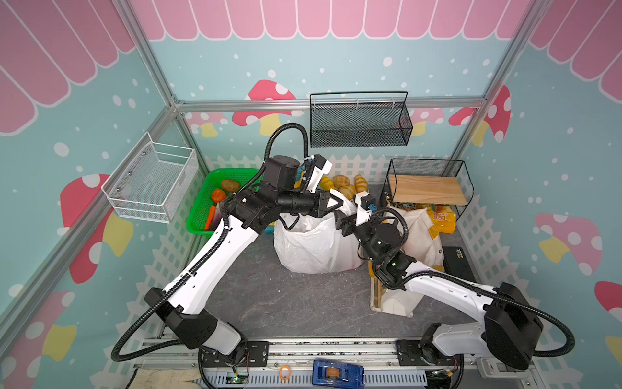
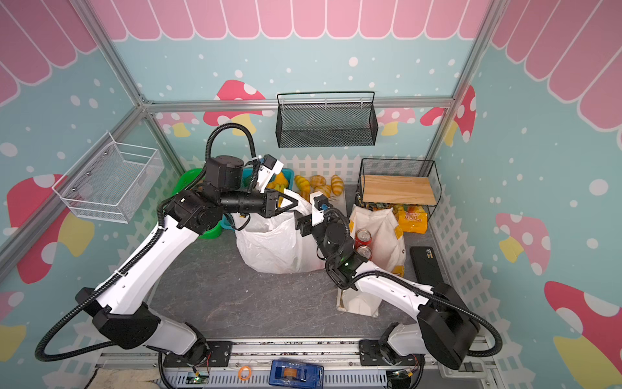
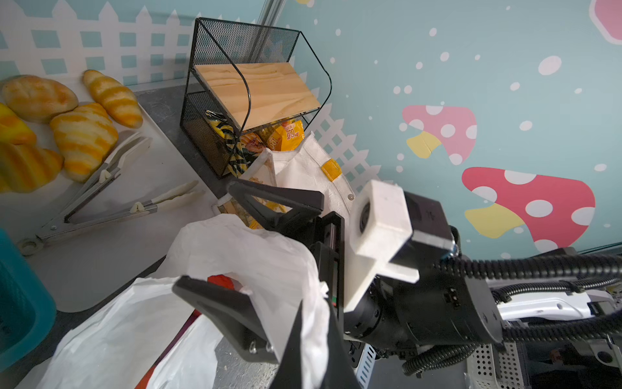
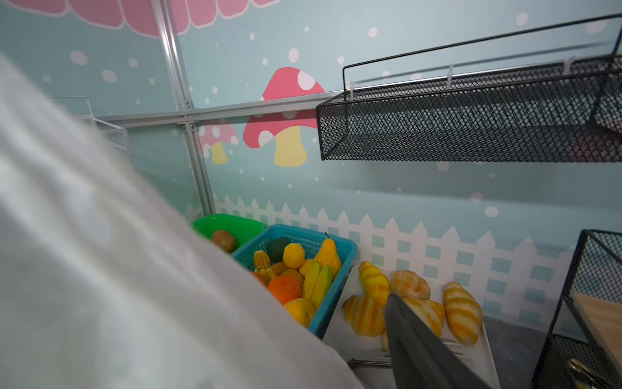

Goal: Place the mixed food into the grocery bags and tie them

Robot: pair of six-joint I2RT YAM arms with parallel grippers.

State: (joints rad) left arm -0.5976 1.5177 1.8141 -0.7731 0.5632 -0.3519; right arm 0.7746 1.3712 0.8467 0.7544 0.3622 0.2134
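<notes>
Tabletop (image 1: pixel 286 303) front, left hand (image 1: pixel 340 203) pinching bag (image 1: pixel 313 249) edge

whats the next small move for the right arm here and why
Probably close the right gripper on the fold of the white plastic bag that lies between its open fingers. The left gripper is shut on the bag's top edge close by, so a second grip would likely let both arms start the tie.
</notes>
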